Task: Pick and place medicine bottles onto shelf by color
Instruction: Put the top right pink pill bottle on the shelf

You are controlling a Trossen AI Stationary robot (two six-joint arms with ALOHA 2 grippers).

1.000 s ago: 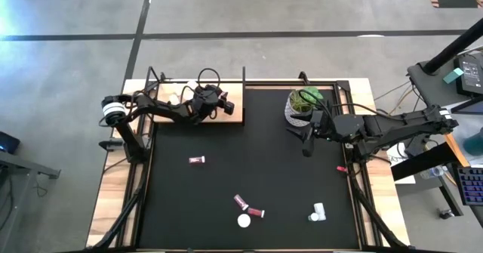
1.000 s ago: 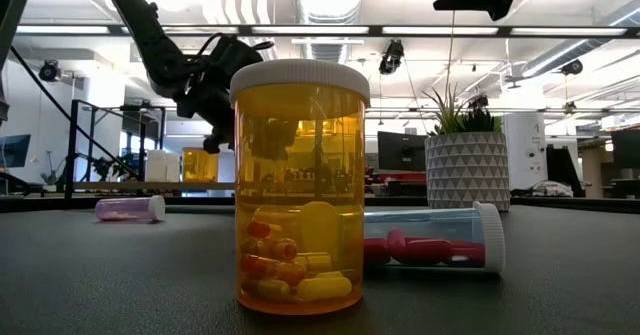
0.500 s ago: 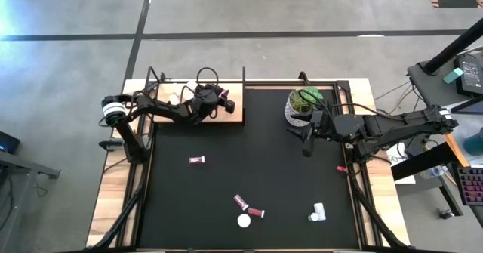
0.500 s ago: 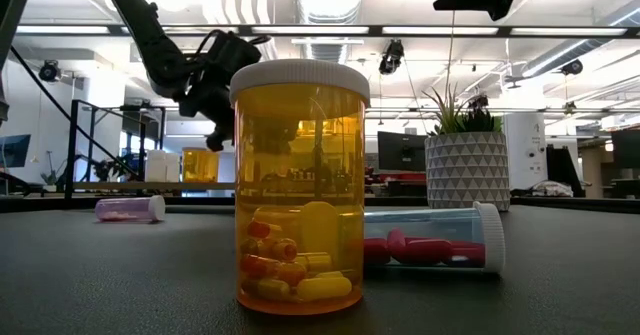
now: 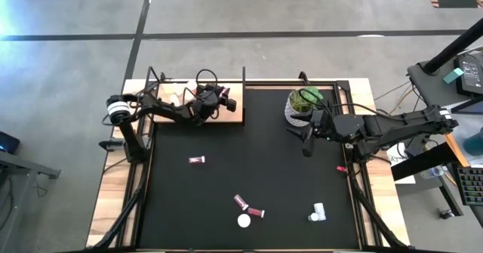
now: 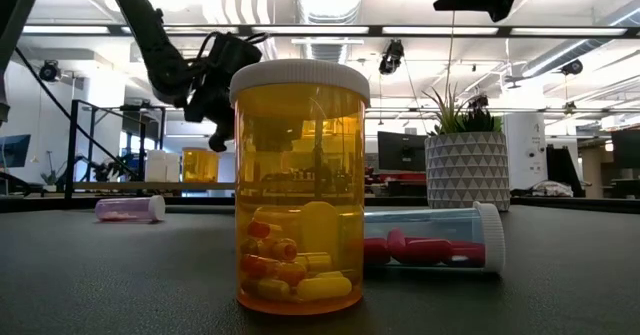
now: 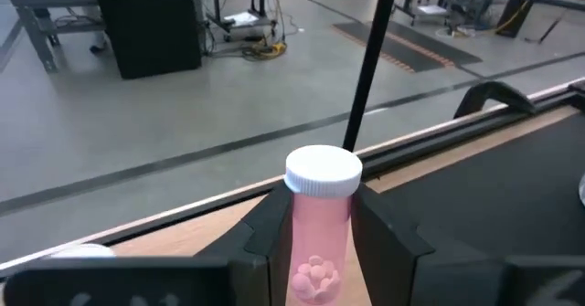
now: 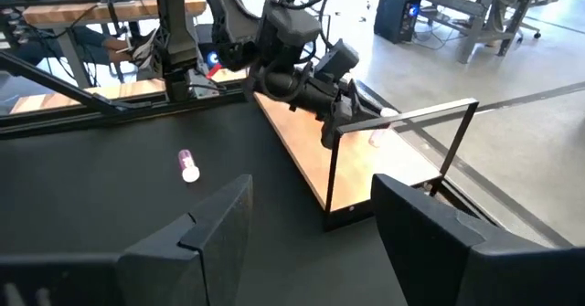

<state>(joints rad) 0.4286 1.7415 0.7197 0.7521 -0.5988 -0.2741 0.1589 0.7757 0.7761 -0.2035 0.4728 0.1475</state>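
Nearest in the low view, an amber pill bottle point(image 6: 299, 185) stands on the black surface, not yet sorted. Farther back, the left pincer point(image 7: 315, 242) grips a pink-filled bottle point(image 7: 320, 219) above the wooden shelf point(image 5: 232, 109); next it needs lowering and releasing upright. The right pincer point(image 8: 311, 228) hangs wide near the plant pot point(image 5: 300, 106).

Robotics lab: workbenches point(image 8: 110, 9), monitors point(image 6: 400, 151).
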